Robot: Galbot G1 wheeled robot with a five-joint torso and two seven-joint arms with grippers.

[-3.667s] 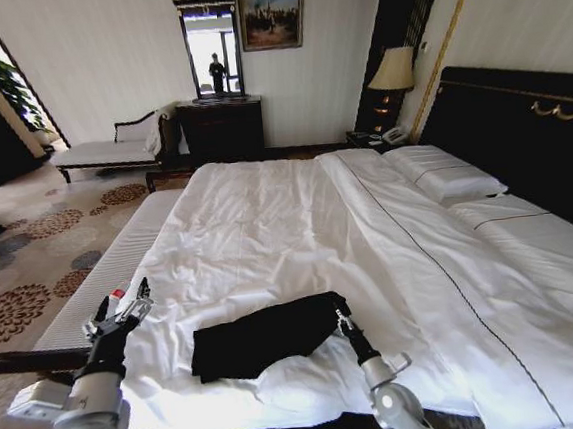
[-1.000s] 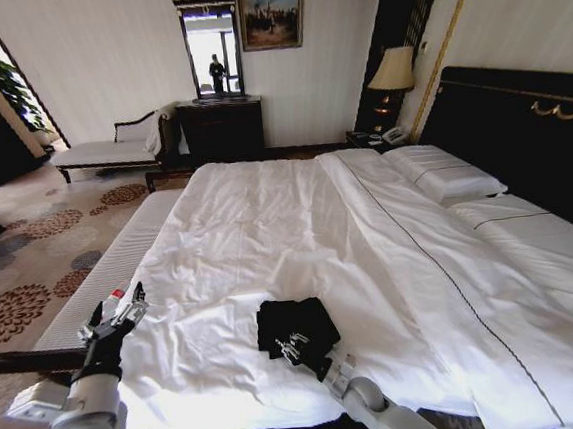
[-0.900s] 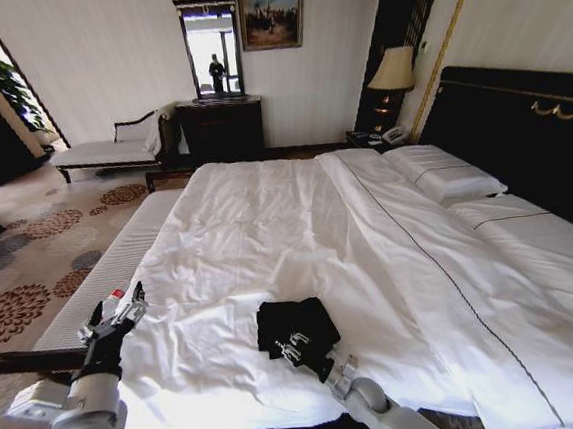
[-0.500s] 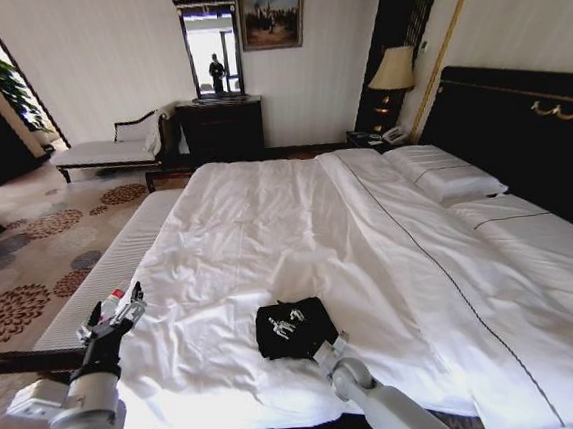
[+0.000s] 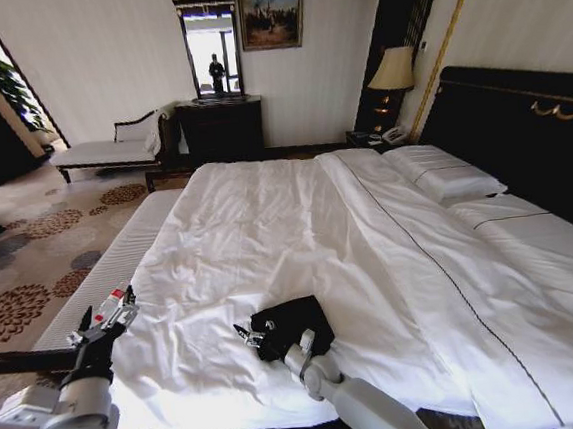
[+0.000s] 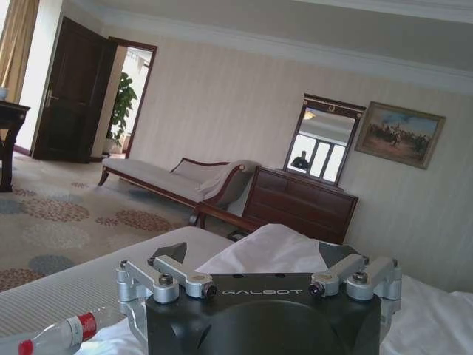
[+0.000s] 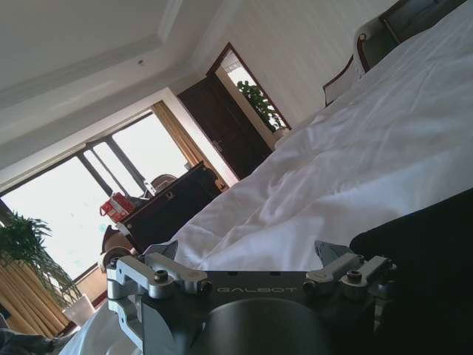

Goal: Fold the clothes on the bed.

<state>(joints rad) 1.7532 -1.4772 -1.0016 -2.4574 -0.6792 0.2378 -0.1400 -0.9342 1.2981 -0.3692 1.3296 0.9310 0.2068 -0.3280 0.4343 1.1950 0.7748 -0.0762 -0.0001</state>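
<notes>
The clothes point(image 5: 298, 322) lie as a small black folded bundle on the white duvet of the bed point(image 5: 267, 216), near its closest edge. My right gripper point(image 5: 249, 333) hovers at the bundle's left edge, open, with nothing between its fingers. In the right wrist view the black fabric point(image 7: 421, 244) sits just beside one finger of that gripper point(image 7: 247, 255). Open and empty, my left gripper point(image 5: 105, 316) stands off the bed's left corner, well apart from the clothes, and shows again in the left wrist view point(image 6: 255, 255).
A padded bench point(image 5: 111, 270) runs along the bed's left side, with a red-labelled bottle point(image 6: 59, 336) lying by my left gripper. Pillows point(image 5: 444, 176) and a dark headboard point(image 5: 521, 144) are on the right. A chaise point(image 5: 110, 150) and a dresser point(image 5: 221, 128) stand against the far wall.
The clothes went from a wide spread strip to a compact bundle. My right gripper swept leftward over the bundle to its left edge. The left gripper drifted slightly left.
</notes>
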